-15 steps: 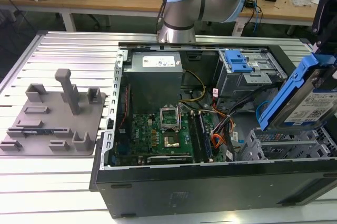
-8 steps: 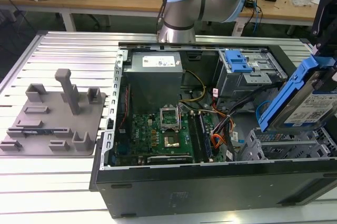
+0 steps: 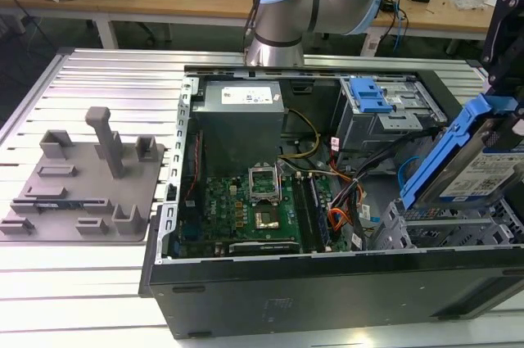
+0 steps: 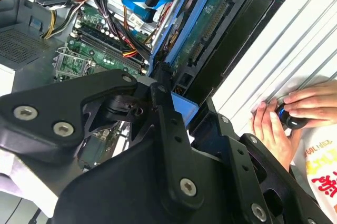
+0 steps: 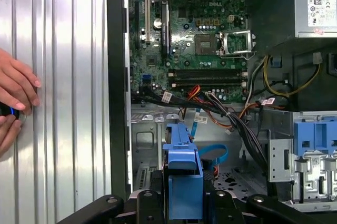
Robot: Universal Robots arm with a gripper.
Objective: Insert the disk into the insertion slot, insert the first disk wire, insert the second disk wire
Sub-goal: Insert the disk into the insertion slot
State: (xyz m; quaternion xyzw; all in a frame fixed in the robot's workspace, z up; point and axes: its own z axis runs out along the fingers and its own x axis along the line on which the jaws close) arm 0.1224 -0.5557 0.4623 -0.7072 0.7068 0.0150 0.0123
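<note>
The disk (image 3: 479, 169), a silver drive with a white label in a bright blue carrier, hangs tilted above the case's corner on the exterior view's right. My gripper (image 3: 503, 119) is shut on its upper end. In the second wrist view the disk (image 4: 210, 29) shows its circuit-board underside, with my gripper (image 4: 179, 92) clamped on the blue frame. In the first wrist view the blue carrier (image 5: 184, 174) sits in my gripper (image 5: 184, 198). The insertion slot (image 3: 442, 229), a grey perforated cage, lies just below the disk. Black, orange and blue wires (image 5: 221, 108) run loose beside it.
The open computer case (image 3: 327, 282) lies on a ribbed aluminium table (image 3: 106, 78). A taller bay with a blue latch (image 3: 372, 98) stands behind the slot. A grey fixture plate (image 3: 82, 184) lies on the exterior view's left. A person's hands (image 4: 284, 118) rest on the table beside the case.
</note>
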